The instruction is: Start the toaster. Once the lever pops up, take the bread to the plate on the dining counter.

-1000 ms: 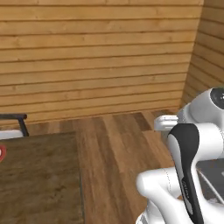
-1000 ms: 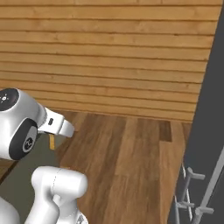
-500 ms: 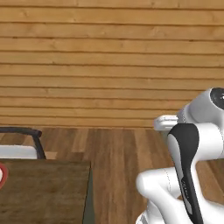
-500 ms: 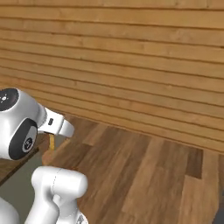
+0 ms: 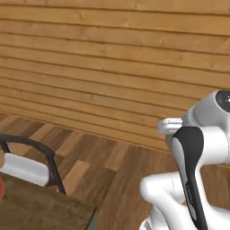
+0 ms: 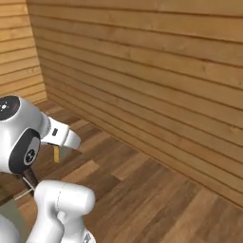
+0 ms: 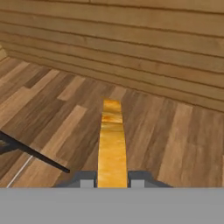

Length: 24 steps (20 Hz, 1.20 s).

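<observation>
Since a second ago the base has swung, bringing the dining counter (image 5: 40, 211) corner nearer, while the gripper (image 7: 112, 177) stays clamped on the bread (image 7: 112, 144), a light, stiff, crumbly slice pinched at one end, above the floor beside that counter.

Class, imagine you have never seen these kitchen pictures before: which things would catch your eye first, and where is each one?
First, the bread: a thin tan-orange slice seen edge-on in the hand view, clamped in the gripper above the wooden floor. Next, the plank wall spanning the back of every view. Last, a dark-framed chair beside the corner of the dining counter, at the lower left of the left base view.
</observation>
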### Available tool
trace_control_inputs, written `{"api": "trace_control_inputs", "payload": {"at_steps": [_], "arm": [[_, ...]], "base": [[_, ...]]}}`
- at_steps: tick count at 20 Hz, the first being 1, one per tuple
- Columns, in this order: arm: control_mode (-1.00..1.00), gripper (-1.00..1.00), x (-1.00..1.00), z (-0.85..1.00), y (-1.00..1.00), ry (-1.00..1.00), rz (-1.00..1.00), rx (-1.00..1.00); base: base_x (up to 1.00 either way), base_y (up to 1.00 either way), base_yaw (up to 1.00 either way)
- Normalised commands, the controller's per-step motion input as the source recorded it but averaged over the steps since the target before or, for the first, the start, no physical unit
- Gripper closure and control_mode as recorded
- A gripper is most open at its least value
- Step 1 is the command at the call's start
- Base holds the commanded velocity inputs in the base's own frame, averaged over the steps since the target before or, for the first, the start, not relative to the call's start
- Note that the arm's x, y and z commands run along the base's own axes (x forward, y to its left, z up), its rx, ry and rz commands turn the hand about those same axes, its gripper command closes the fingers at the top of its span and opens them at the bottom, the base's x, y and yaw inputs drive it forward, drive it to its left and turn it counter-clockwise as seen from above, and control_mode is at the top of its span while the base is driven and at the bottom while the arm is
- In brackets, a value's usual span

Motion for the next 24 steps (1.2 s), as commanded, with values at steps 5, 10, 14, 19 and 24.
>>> {"api": "trace_control_inputs", "payload": {"at_steps": [5, 10, 14, 19, 24], "arm": [[1.0, 1.0, 0.0, 0.0, 0.0, 0.0, 0.0, 0.0], [1.0, 1.0, 0.0, 0.0, 0.0, 0.0, 0.0, 0.0], [1.0, 1.0, 0.0, 0.0, 0.0, 0.0, 0.0, 0.0], [1.0, 1.0, 0.0, 0.0, 0.0, 0.0, 0.0, 0.0], [1.0, 1.0, 0.0, 0.0, 0.0, 0.0, 0.0, 0.0]], "base": [[0.85, -0.46, 0.59], [0.82, -0.33, 0.65], [0.76, -0.25, 0.69], [0.68, -0.25, 0.7], [0.48, -0.31, 0.71]]}}
